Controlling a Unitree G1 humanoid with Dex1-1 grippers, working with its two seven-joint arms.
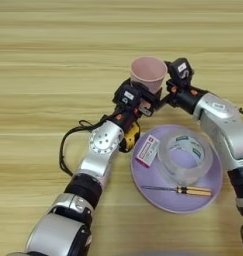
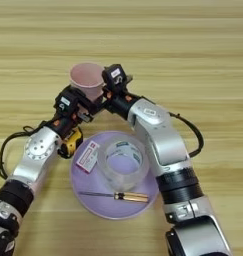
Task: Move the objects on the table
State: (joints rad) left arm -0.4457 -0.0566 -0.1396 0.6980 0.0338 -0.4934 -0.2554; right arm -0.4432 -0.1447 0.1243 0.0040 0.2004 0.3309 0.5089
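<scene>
A pale pink cup (image 1: 148, 71) is held upright, mouth up, above the table (image 1: 43, 60). My right gripper (image 1: 169, 89) is beside its upper right side. My left gripper (image 1: 143, 104) has its fingers around the cup, hiding its base. Under my left wrist lies the yellow-and-black tape measure (image 1: 131, 138), partly covered by the arm, whose black cable loops off to the left. The wide clear tape roll (image 1: 185, 158) lies flat on a round purple plate (image 1: 163, 200), in front of both grippers.
On the purple plate there are also a small white-and-pink card (image 1: 148, 150) at its left and a thin screwdriver with a yellow handle (image 1: 185, 190) near its front rim. Bare wood stretches behind the cup and to the far left.
</scene>
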